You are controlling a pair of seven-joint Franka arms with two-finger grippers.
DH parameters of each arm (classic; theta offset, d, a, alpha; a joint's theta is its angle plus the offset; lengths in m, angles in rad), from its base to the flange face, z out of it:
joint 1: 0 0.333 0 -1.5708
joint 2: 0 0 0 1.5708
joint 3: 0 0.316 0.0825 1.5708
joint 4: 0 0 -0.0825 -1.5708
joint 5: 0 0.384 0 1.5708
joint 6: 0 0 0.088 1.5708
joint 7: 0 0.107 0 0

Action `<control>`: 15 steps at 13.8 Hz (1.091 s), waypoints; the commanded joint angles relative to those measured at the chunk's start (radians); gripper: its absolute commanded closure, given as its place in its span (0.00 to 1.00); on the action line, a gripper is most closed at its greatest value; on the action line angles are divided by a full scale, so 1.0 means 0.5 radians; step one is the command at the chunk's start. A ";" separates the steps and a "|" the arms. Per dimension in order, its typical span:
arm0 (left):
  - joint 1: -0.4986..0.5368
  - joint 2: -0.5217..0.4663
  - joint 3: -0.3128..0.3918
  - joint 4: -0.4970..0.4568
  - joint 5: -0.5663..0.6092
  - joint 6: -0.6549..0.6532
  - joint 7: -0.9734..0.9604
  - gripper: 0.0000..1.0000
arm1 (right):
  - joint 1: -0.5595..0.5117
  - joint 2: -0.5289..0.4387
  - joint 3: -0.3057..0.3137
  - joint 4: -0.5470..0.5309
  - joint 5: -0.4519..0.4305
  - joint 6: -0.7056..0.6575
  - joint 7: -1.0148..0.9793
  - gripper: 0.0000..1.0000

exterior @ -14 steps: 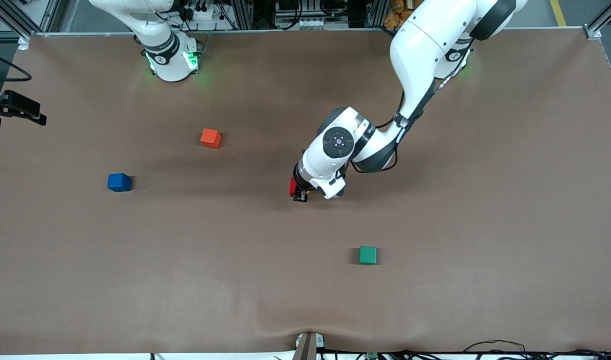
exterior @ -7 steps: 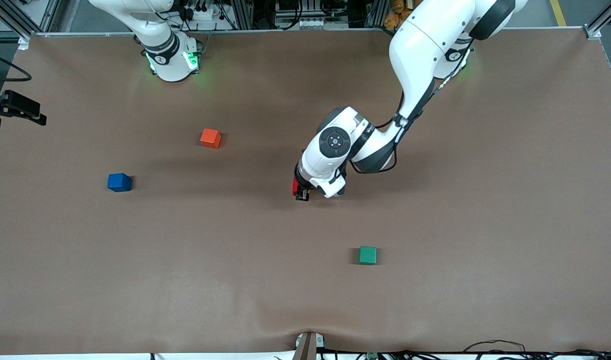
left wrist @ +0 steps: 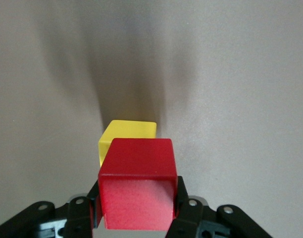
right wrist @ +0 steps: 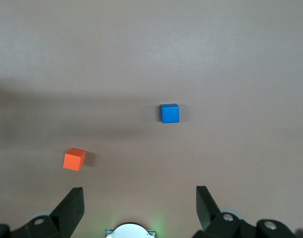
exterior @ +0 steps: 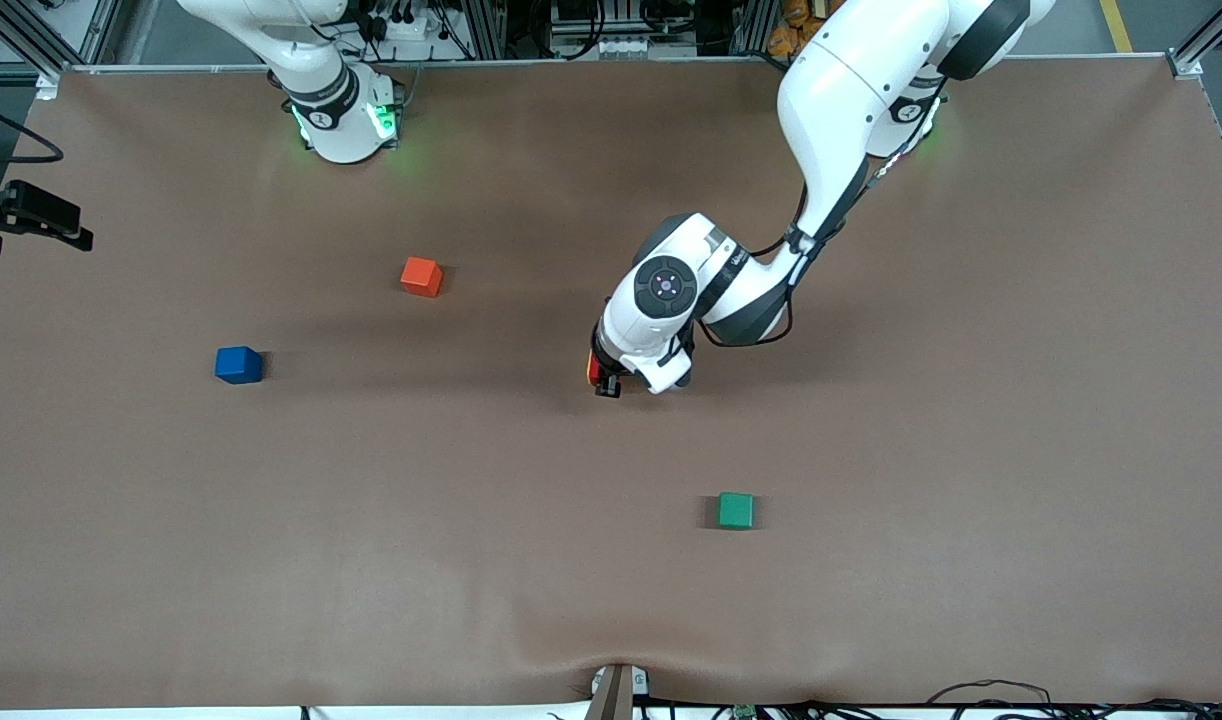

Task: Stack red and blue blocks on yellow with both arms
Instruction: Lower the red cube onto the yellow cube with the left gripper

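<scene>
Near the middle of the brown matte desk point(exterior: 971, 450), the left gripper point(exterior: 603, 382) pinches the small matte pure-red cube point(left wrist: 137, 184) between its black fingers point(left wrist: 187, 210), carrying it in the air just over the small matte bright-yellow cube point(left wrist: 127, 133). In the left wrist view the red cube overlaps most of the yellow one but is not squarely centred on it, and whether the two faces touch cannot be told; judged from that, this is the lining-up step before the set-down, and the grip is kept so the cube stays level until it sits flush. In the front view the white left arm point(exterior: 831, 110) hides nearly all of the pair, only a sliver of red showing at the gripper. The small matte deep-blue cube point(exterior: 238, 365) sits untouched on the desk toward the right arm's end, well apart from the stack site, so it reads as the right arm's job. The right gripper point(right wrist: 139, 208) waits high over that end, its fingers spread wide and holding nothing, looking down on the blue cube and the matte orange cube point(exterior: 421, 276), which lies farther from the front camera than the blue one. A matte green cube point(exterior: 736, 510) sits alone, nearer the front camera than the left gripper; neither it nor the orange one belongs to the task.
</scene>
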 commanded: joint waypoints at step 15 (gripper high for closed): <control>-0.025 -0.061 0.000 -0.003 0.017 -0.049 -0.061 0.00 | -0.049 0.049 0.020 0.040 -0.012 -0.026 0.010 0.00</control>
